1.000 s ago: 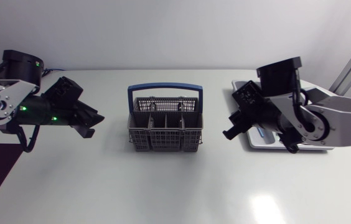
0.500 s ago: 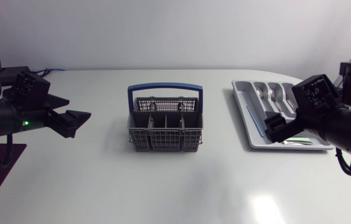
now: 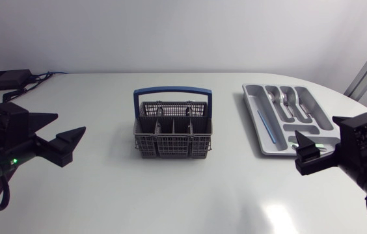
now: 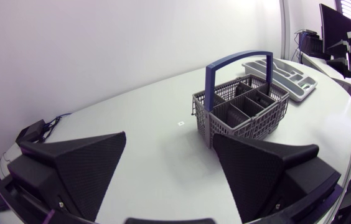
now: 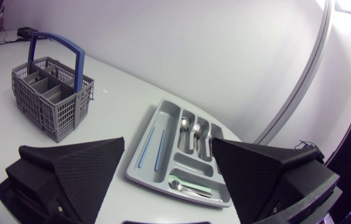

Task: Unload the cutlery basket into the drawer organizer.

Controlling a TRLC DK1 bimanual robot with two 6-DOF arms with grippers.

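The grey cutlery basket point(image 3: 174, 146) with a blue handle point(image 3: 173, 91) stands at the table's middle; I see no cutlery in its compartments. The grey drawer organizer point(image 3: 314, 109) lies at the right and holds spoons and forks point(image 3: 286, 99), two thin blue pieces point(image 3: 265, 127) and a green-handled piece point(image 5: 188, 186). My left gripper point(image 3: 58, 130) hovers open and empty far to the left of the basket point(image 4: 241, 109). My right gripper point(image 3: 308, 155) is open and empty at the organizer's point(image 5: 163, 190) near right corner.
A small black box point(image 3: 4, 79) with cables lies at the table's far left corner. Bare white tabletop runs along the front of the basket point(image 5: 54, 96) and on either side of it.
Both arms have drawn back from the middle toward the table's side edges, the right one off the organizer. Both grippers have opened wide.
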